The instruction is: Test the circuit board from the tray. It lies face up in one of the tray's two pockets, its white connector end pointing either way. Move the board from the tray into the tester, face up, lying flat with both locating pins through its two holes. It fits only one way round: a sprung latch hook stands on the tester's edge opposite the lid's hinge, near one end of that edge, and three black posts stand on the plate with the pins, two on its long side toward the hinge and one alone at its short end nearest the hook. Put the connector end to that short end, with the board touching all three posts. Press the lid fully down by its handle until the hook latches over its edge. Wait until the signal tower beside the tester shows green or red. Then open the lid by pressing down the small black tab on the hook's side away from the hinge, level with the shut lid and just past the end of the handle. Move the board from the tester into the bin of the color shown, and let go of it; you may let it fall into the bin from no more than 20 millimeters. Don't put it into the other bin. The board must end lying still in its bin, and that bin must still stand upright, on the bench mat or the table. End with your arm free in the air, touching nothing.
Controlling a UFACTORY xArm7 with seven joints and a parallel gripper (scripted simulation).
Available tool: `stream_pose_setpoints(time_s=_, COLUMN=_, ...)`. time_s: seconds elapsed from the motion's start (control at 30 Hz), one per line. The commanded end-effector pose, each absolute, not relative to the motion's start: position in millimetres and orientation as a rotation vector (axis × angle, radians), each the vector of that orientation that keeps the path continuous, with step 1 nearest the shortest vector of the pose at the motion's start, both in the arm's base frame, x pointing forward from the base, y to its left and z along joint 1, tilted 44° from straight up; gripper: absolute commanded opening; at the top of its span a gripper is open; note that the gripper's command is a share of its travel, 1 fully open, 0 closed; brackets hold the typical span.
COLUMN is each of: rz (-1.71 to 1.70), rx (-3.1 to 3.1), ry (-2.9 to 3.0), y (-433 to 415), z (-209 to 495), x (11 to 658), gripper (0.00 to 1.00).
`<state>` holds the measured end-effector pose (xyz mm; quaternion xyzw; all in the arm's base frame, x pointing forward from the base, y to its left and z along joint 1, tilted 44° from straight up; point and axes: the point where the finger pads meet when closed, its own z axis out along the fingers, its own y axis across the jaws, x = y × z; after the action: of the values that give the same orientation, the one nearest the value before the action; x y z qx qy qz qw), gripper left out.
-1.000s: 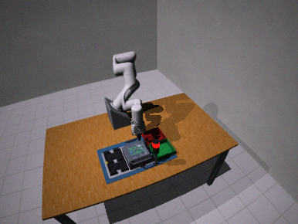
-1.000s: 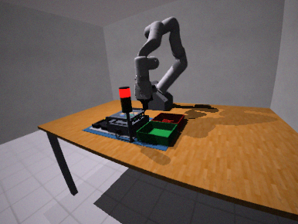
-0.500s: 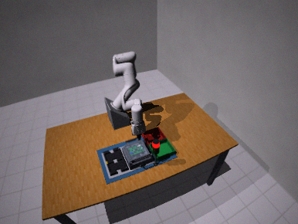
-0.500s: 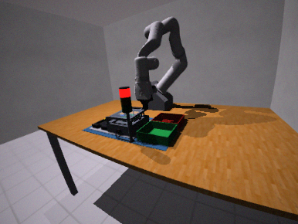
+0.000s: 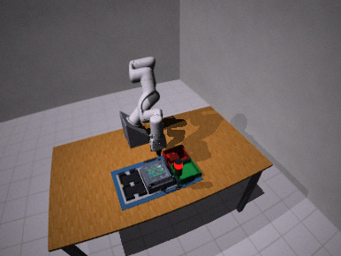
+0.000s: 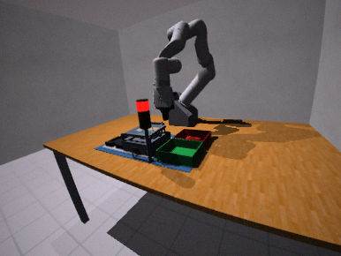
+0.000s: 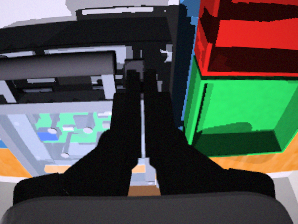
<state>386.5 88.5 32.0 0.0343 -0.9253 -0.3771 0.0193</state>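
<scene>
From up top we get the full layout: the blue bench mat [image 5: 118,180] on the wooden table [image 5: 79,194], with the black two-pocket tray [image 5: 132,184] at one end, the dark grey tester [image 5: 155,176] in the middle, and the red bin [image 5: 177,154] and green bin [image 5: 191,169] at the other end. The green circuit board [image 5: 155,169] sits inside the tester, visible through the lid. Its long axis looks to run along the tester's length, but we can't tell which way the connector end points.

The side view gives a clearer look at the signal tower [image 6: 142,107] glowing red on its black post, standing tall beside the tester.

The wrist view is the only one that gets in close. There we see the black gripper [image 7: 141,79] with its fingers pressed together on nothing, tips right at the tester's edge, next to the bins, with a bit of the board showing below.

The white arm [image 5: 146,94] bends over from its grey base [image 5: 132,131], wrist pointing straight down just above the tester's far side.
</scene>
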Motion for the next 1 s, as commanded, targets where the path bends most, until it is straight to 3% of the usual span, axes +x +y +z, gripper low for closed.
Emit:
stream_pose_setpoints(time_s=0.0, rz=-1.171, rx=0.105, ry=-2.873, y=71.9, z=49.6, x=387.7, gripper=0.0)
stream_pose_setpoints(time_s=0.97, rz=-1.189, rx=0.284, ry=-2.904, y=68.7, z=52.9, x=387.9, gripper=0.0)
